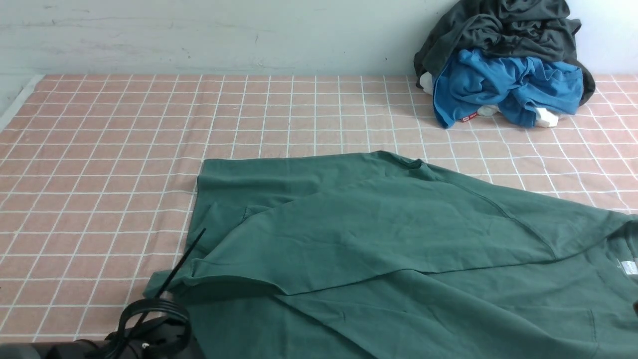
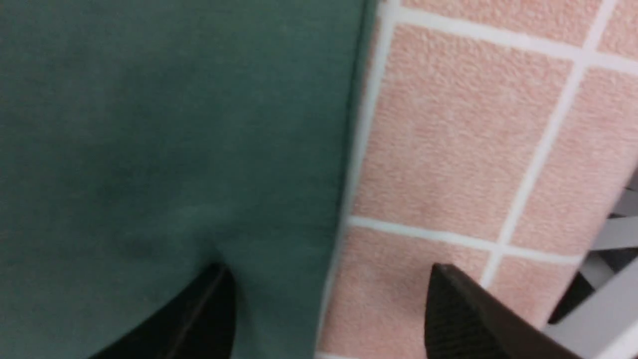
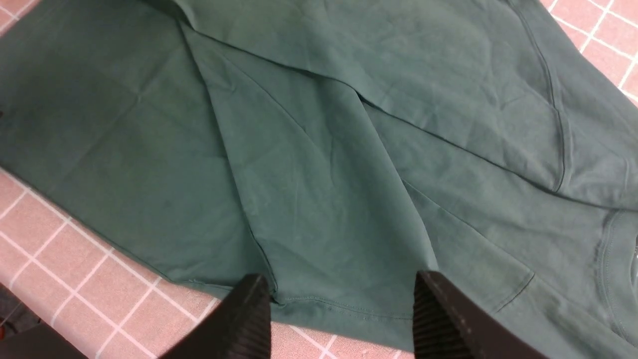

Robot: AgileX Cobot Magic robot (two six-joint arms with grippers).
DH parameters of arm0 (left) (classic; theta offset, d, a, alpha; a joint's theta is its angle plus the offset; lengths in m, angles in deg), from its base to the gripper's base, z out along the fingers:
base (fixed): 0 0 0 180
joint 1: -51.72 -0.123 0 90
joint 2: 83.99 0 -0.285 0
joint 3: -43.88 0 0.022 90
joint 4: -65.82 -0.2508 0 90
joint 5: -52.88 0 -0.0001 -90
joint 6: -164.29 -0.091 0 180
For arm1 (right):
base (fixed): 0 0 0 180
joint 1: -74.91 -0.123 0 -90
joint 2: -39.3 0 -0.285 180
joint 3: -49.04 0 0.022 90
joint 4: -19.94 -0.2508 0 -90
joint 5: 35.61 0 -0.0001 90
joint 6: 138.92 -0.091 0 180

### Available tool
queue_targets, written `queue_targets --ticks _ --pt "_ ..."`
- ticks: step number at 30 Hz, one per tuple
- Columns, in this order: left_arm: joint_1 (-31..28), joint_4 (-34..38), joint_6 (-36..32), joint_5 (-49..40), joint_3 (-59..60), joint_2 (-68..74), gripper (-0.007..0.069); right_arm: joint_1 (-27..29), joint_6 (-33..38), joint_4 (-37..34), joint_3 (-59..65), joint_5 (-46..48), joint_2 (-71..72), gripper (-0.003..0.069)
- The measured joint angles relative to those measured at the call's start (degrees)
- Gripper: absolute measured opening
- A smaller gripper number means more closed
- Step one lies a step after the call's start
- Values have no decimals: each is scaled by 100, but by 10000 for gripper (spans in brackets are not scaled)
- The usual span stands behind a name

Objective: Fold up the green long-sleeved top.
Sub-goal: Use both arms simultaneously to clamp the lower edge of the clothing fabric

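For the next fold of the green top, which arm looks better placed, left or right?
Probably the left: its open gripper straddles an edge of the green top, fabric beneath one fingertip and checked cloth beneath the other. The right gripper is open, seemingly farther back.

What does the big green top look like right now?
The green long-sleeved top is dark green, soft-looking cloth with seams and a white neck label. It lies partly folded and a bit wrinkled on the pink-and-white checked cloth, stretching past the front view's right edge. Neither open gripper pinches it.
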Motion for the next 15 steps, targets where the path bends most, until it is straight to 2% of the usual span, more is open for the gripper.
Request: queue_targets --ticks 3,8,12,15 --pt "5 -311 323 101 5 -11 475 0 0 0 0 0 0 370" --pt "11 -1116 1324 101 5 -22 475 0 0 0 0 0 0 370" --pt "11 -1335 1577 143 5 -22 470 0 0 0 0 0 0 370" --pt "11 -1365 1603 193 13 -22 414 0 0 0 0 0 0 370"
